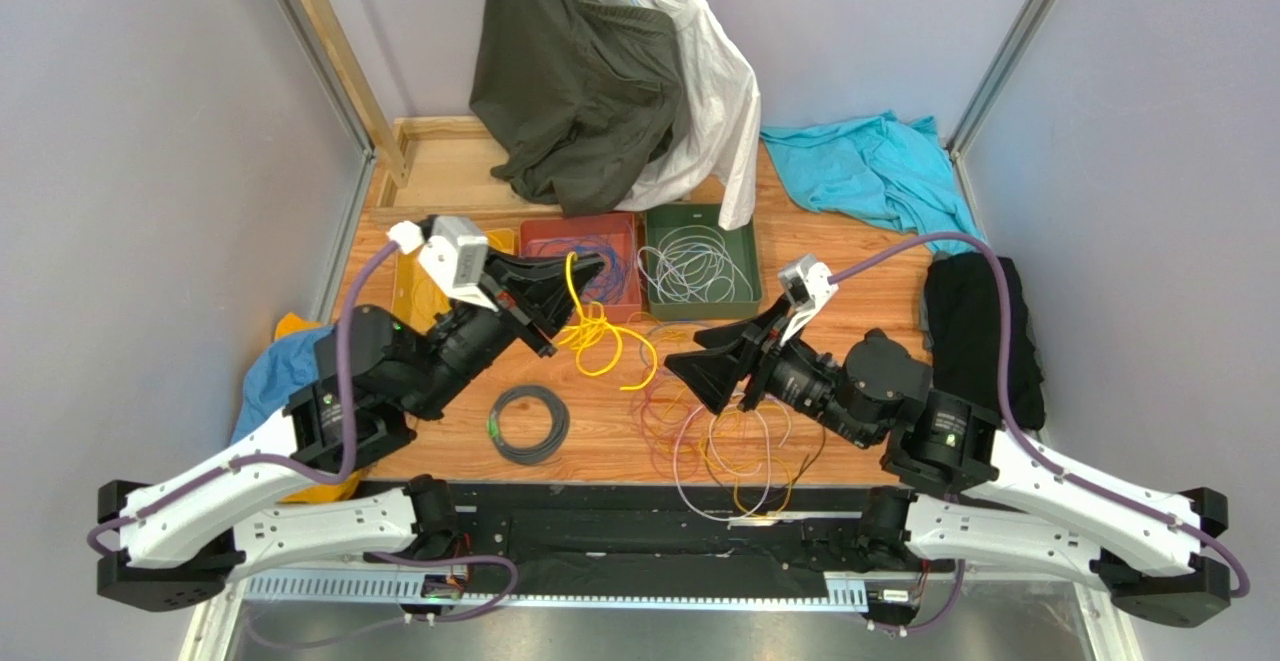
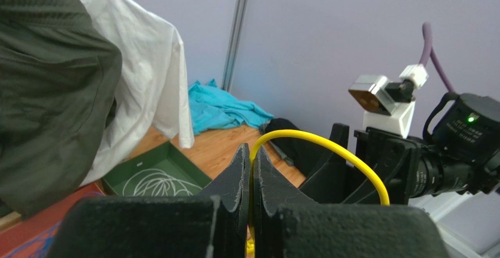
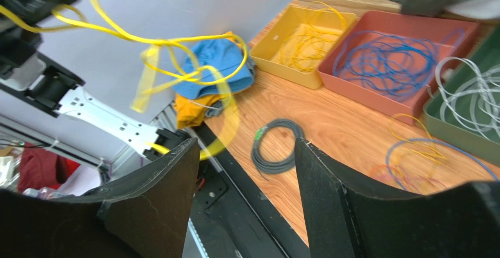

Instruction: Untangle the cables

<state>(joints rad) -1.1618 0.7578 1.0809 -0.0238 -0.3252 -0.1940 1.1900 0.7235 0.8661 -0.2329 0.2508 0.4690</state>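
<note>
A yellow cable (image 1: 598, 334) hangs in loose loops off the table from my left gripper (image 1: 553, 306), which is shut on it. In the left wrist view the strand (image 2: 328, 147) arcs out from between the closed jaws of that gripper (image 2: 251, 152). My right gripper (image 1: 706, 361) stands open just right of the yellow loops with nothing between its fingers. Its wrist view shows the gripper (image 3: 246, 144) open and the yellow loops (image 3: 147, 38) up at the left. A tangle of white, orange and purple cables (image 1: 736, 448) lies on the table under the right gripper. A dark grey coil (image 1: 529, 423) lies apart at the front left.
Three trays stand at the back: a yellow one (image 3: 265, 50), a red one (image 3: 352, 81) with blue wire, and a green one (image 1: 655, 241) with white wire. A dark garment (image 1: 579, 76) and a white shirt (image 1: 714, 106) hang behind. Teal (image 1: 872, 166) and black (image 1: 977, 331) cloths lie to the right.
</note>
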